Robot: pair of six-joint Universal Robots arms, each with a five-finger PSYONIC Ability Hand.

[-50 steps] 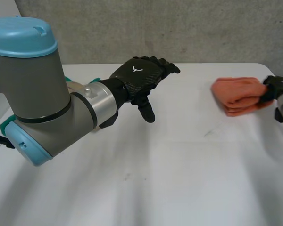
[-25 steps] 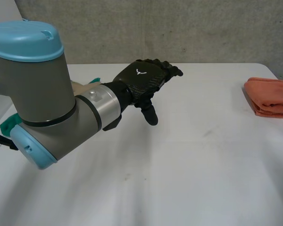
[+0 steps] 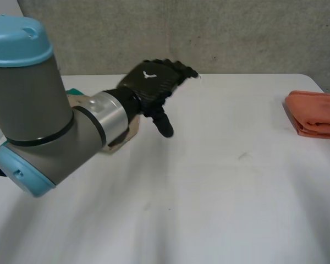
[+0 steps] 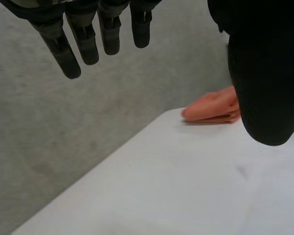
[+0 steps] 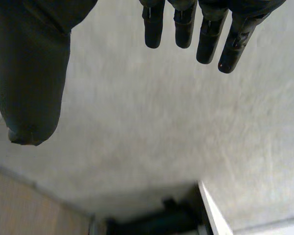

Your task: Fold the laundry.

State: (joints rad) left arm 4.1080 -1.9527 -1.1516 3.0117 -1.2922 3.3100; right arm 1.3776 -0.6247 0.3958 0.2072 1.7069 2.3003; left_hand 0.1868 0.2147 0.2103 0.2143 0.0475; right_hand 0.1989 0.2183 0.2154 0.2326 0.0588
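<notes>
At the right-hand edge of the white desk (image 3: 225, 187), a folded orange cloth (image 3: 313, 114) lies in a neat stack with nothing touching it. Well apart from it, over the middle of the desk, the left hand (image 3: 153, 83) hangs at the end of the grey left arm (image 3: 38, 110). The hand is released and grasps nothing. Its fingers stretch out toward the grey wall (image 3: 209, 33) and its thumb points down toward the desk; the thumb tip is well clear of the surface. Just behind the forearm, a scrap of tan cloth (image 3: 124, 137) and a sliver of green cloth (image 3: 74, 92) peek out on the desk.

From the left wrist, that hand's fingers (image 4: 83, 44) show straight and set apart from the thumb, with bare desk below the palm. The orange cloth sits beyond the thumb, near the desk's far corner against the wall. From the right wrist, the right hand (image 5: 32, 63) is likewise released, its straight fingers held away from the thumb and nothing between them, with a grey surface behind.
</notes>
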